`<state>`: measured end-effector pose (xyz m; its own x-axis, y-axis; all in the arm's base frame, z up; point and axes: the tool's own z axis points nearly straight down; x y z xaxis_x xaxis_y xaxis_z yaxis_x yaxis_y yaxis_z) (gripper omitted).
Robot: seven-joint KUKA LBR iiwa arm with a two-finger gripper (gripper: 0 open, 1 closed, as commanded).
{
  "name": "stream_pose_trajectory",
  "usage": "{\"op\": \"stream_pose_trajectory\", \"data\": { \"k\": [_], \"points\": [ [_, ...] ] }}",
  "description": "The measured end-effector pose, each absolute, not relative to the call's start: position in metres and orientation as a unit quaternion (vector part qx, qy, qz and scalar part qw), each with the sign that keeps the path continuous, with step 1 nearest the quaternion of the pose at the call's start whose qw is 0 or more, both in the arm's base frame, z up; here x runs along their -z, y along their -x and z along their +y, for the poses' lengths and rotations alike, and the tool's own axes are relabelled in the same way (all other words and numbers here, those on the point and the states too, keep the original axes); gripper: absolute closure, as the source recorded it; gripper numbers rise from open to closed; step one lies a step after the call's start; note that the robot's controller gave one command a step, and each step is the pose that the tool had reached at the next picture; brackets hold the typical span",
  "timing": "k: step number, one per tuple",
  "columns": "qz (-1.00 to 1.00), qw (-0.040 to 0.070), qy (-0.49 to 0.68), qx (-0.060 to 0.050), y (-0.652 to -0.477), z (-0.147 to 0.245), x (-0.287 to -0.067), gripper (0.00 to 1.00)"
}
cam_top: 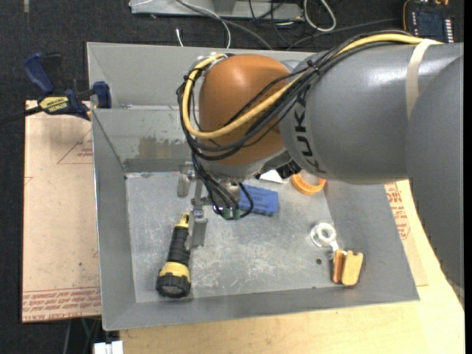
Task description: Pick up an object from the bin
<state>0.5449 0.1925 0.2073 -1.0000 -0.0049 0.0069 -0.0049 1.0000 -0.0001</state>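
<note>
My gripper (198,228) hangs below the orange dome over the left middle of the bin floor. It is right beside the tail end of a black and yellow flashlight (175,262), which lies lengthwise with its yellow-ringed head toward the bin's front-left corner. A blue flat object (259,200) lies just to the right of the gripper, partly hidden under the cables.
An orange roll (308,184) sits at the back right, half under the arm. A small white ring (323,234) and a brown-orange block (346,267) lie at the front right. The arm and its dome cover the bin's back middle.
</note>
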Motion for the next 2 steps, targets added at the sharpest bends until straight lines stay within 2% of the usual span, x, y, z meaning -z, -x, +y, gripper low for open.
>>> {"op": "stream_pose_trajectory", "data": {
  "k": [1, 2],
  "points": [
    [-1.0, 0.0, 0.0, 0.001, -0.547, 0.191, -0.212, 0.0],
    [-0.989, 0.0, -0.146, 0.001, -0.54, 0.194, -0.125, 0.0]
  ]
}}
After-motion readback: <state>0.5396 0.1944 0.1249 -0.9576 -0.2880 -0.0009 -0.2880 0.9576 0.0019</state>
